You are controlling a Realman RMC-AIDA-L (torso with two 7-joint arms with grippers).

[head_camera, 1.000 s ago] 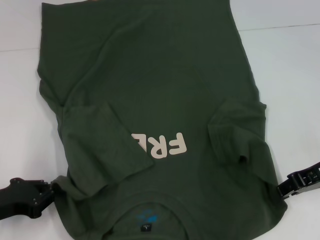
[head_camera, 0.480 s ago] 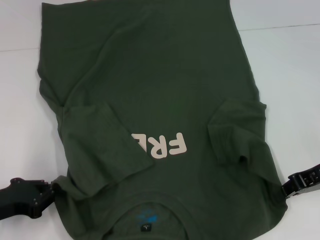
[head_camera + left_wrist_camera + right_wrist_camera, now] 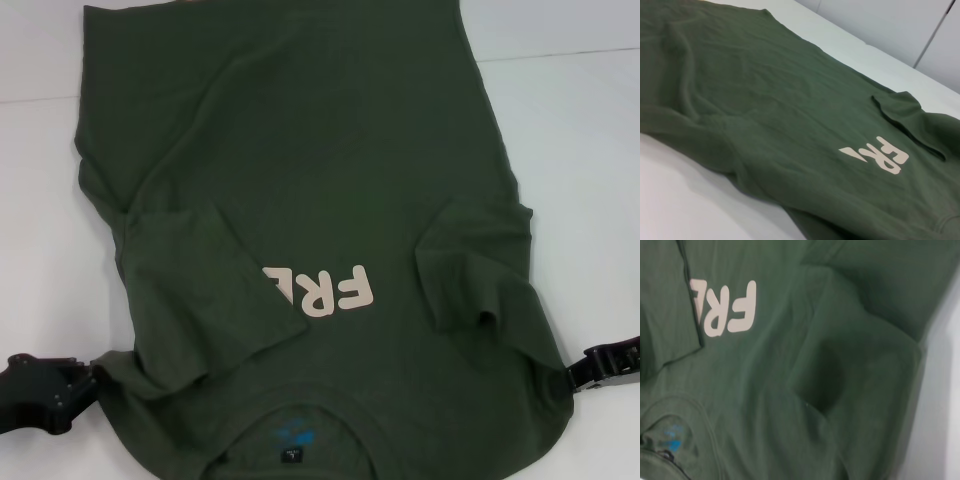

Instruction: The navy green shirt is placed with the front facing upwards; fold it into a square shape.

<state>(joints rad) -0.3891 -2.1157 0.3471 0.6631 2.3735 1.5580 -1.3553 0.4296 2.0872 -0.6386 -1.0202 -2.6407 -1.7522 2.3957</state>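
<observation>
The navy green shirt (image 3: 300, 170) lies front up on the white table (image 3: 580, 150), its collar (image 3: 295, 435) nearest me. Both short sleeves are folded inward over the chest, and the left one (image 3: 190, 290) covers part of the pale "FRE" letters (image 3: 325, 288). My left gripper (image 3: 85, 378) sits low at the shirt's left shoulder edge. At the right shoulder edge is my right gripper (image 3: 580, 375). The left wrist view shows the shirt (image 3: 780, 110) stretched across the table with part of its letters (image 3: 880, 155). In the right wrist view are the letters (image 3: 725, 310), the folded right sleeve (image 3: 850, 365) and the blue print inside the collar (image 3: 672, 437).
Bare white table surrounds the shirt on the left (image 3: 40, 220) and right. The shirt's hem runs out of the head view at the far side. A pale wall or panel (image 3: 890, 25) stands beyond the table in the left wrist view.
Both grippers have slid slightly outward at the shirt's shoulder edges, the right one more. The shirt's left shoulder edge shifted a little outward with the left gripper.
</observation>
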